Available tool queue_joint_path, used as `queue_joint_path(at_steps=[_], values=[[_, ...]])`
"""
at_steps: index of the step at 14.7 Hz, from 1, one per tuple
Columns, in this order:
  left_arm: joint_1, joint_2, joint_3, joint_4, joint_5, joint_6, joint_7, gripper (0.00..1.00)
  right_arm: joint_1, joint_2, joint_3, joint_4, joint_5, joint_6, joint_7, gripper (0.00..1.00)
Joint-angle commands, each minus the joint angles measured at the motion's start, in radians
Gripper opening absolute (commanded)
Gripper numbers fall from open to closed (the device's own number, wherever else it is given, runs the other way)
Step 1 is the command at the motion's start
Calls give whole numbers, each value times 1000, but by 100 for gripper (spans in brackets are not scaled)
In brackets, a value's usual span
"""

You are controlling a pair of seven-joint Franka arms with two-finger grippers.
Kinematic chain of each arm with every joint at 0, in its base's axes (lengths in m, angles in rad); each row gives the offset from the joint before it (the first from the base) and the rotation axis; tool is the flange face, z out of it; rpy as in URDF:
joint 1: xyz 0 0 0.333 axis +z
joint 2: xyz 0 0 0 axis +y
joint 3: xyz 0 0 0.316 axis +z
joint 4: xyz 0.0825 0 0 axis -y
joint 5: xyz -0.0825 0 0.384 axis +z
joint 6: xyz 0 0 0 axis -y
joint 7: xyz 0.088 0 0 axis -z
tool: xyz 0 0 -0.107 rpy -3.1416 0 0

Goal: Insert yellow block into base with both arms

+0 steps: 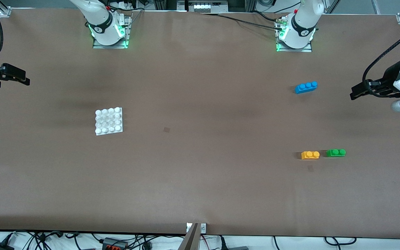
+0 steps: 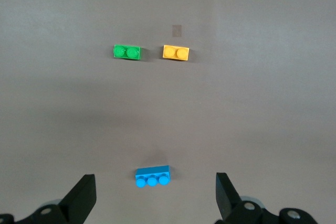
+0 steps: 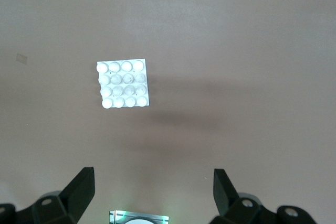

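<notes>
1. We see the left gripper [image 2: 152,198] spread wide and empty, up over the left arm's end of the table.
2. The right gripper [image 3: 152,195] is also spread, empty, over the right arm's end.
3. The yellow block [image 1: 310,155] lies just beside a green brick [image 1: 335,152], nearer the front camera than a blue brick [image 1: 306,87].
4. The base [image 1: 108,121] sits well apart from it, toward the right arm's end.
5. We judge the block light, rigid and slick: pinch its long flat sides, below the studs.

Glossy plastic yellow block [image 1: 310,155], glossy white plastic base [image 1: 108,121], matt brown table [image 1: 200,180]
</notes>
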Motion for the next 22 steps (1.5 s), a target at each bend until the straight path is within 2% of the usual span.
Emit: queue_joint_path(at_steps=[1, 10, 22], values=[[12, 6, 2, 18, -41, -14, 28, 100, 5, -1, -7, 12, 1, -18, -3, 100], [12, 8, 2, 19, -38, -15, 32, 100, 9, -1, -5, 12, -6, -20, -13, 100], [16, 8, 2, 19, -39, -15, 76, 100, 20, 23, -1, 14, -2, -121, -11, 100]])
